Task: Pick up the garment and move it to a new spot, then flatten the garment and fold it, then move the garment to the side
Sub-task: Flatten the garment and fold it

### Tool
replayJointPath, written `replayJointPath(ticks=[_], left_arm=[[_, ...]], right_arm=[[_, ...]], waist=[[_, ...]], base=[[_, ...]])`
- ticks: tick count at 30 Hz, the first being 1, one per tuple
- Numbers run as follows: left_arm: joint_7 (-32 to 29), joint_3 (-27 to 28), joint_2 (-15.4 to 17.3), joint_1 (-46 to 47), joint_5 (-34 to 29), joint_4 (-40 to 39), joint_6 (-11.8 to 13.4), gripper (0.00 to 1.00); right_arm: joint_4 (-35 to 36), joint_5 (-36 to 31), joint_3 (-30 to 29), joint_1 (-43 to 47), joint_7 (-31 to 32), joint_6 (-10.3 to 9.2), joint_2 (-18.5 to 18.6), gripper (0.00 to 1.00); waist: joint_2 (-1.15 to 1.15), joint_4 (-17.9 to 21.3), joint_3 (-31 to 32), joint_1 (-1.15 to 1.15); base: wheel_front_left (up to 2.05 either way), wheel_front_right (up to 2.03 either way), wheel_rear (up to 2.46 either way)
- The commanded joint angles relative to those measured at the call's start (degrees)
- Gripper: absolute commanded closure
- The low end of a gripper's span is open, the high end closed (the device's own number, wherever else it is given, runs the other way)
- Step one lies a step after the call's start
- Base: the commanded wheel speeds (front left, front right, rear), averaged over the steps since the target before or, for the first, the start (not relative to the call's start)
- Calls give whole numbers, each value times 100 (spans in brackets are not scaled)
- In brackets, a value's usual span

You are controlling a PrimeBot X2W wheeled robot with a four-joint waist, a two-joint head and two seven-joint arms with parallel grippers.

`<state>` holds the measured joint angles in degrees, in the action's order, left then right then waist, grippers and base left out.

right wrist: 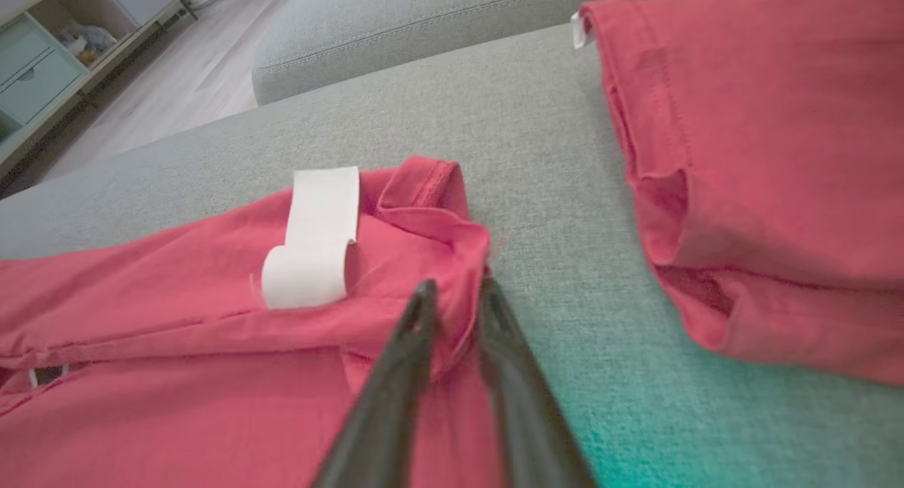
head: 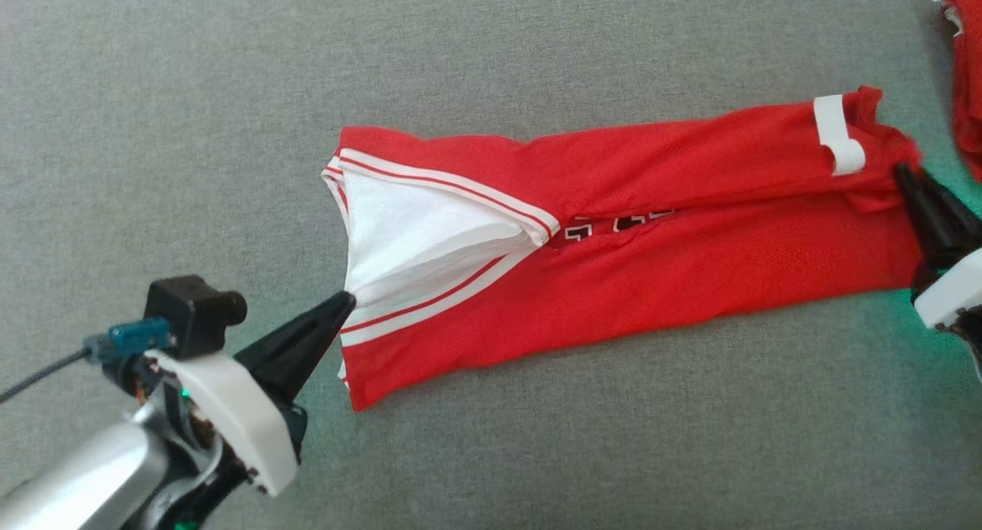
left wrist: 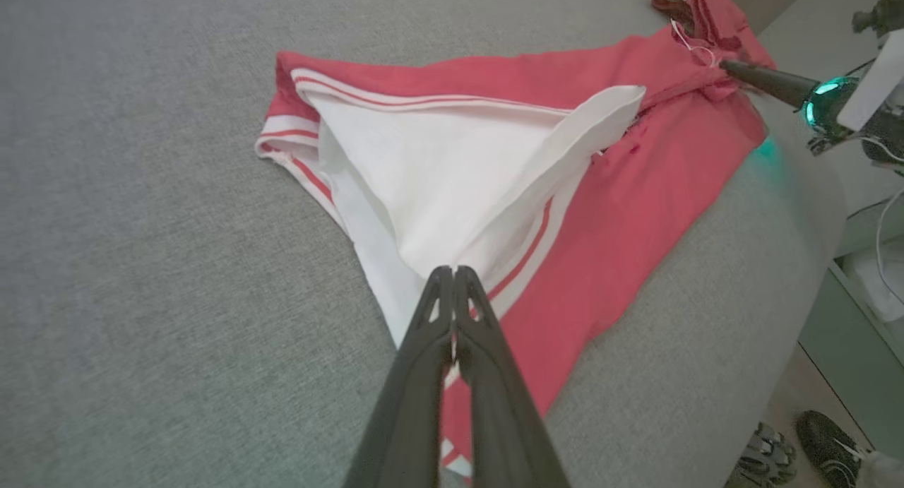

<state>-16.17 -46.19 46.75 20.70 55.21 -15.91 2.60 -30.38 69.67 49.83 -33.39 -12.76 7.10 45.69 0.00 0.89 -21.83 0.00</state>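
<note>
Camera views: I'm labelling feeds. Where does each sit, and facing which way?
Head view: from the head, down at the garment on the cushion; left gripper, right gripper at its ends.
Left wrist view: from that wrist, along its fingers pinching the white end.
Right wrist view: from that wrist, along its fingers at the labelled end.
Shared: the garment.

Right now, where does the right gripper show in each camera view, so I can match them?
Head view: right gripper at the right edge, mid-height, tips at the end of the red garment.
Left wrist view: gripper upper right, pointing left into the garment's far end.
Right wrist view: gripper bottom centre, fingers rising around a red fold.
Shared landmark: the red garment.
</note>
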Motion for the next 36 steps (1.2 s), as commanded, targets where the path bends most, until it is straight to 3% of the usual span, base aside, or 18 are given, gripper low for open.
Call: replayJointPath(ticks=[1,6,10,14,19,24,29,35,36], left_arm=[[183,263,68,105,-147,-66,95,0],[927,374,-408,-56,-646,286,796,0],[2013,535,-1009,-292,-1122,650,1453,0],[2910,632,-1587,-620,-1527,1076,2011,0],[3104,758,-2123,-925,-2011,1307,2335,0],[3114,1128,-2751,-1338,-2802,1060,2341,0],[3115,1363,-3177,-1629,-3250,1029,2047,0],[3116,1651,-3470,-1766,-3540,1142,1687,0],[3116,1699,-3502,-1783,-3582,1161,1634,0]], right_arm=[[-6,-90,-167,250,-142,39,115,0],[-61,-313,-845,633,-216,39,-105,0],[60,-987,-2198,1256,-221,39,-482,0],[315,-1714,-3357,2059,-222,39,-1134,0],[342,-2223,-3989,2446,-223,39,-1600,0],[59,-2533,-4466,2355,-144,39,-1870,0],[-398,-2864,-4702,2041,297,39,-2013,0],[-1026,-3159,-4680,1775,809,39,-2150,2],[-1079,-3178,-4641,1762,874,39,-2167,31]], waist=[[0,-4,37,0],[0,-32,222,0],[0,-92,417,0],[0,-204,619,0],[0,-417,758,0],[0,-711,864,0],[0,-927,901,0],[0,-1019,888,0],[0,-1024,886,0]], base=[[0,0,0],[0,0,0],[0,0,0],[0,0,0],[0,0,0],[0,0,0],[0,0,0],[0,0,0],[0,0,0]])
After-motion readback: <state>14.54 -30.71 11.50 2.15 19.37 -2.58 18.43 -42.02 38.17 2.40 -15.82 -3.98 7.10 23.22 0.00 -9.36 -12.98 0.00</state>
